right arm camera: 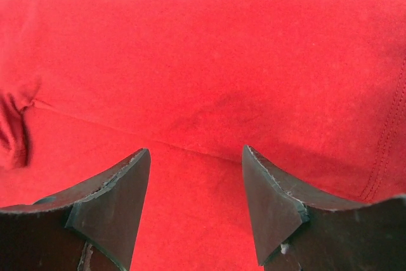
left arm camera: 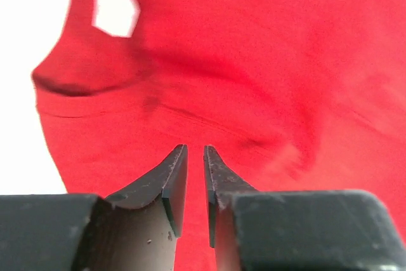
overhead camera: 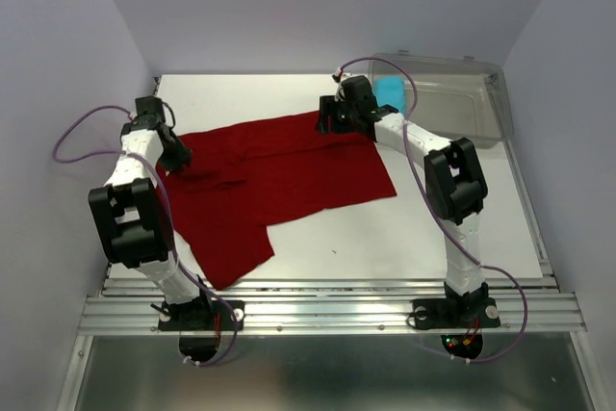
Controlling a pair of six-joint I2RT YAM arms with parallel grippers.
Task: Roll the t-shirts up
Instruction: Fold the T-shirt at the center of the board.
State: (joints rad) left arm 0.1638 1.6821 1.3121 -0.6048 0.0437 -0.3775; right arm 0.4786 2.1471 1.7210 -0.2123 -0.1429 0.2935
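Observation:
The dark red t-shirt [overhead camera: 279, 175] lies spread across the white table, one part hanging toward the near edge. It fills the left wrist view [left arm camera: 254, 61] and the right wrist view [right arm camera: 203, 61]. My left gripper [overhead camera: 179, 156] sits at the shirt's left edge. Its jaws stand a thin slit apart with red cloth between them [left arm camera: 195, 150], and creases run toward the tips. My right gripper [overhead camera: 335, 125] is at the shirt's far right corner, open just above the cloth [right arm camera: 196, 153]. The light cyan-blue t-shirt [overhead camera: 390, 91] lies in the bin, partly hidden by the right arm.
A clear plastic bin [overhead camera: 462, 108] stands at the table's far right corner. White walls close in the table on the left, back and right. An aluminium rail [overhead camera: 327, 310] runs along the near edge by the arm bases.

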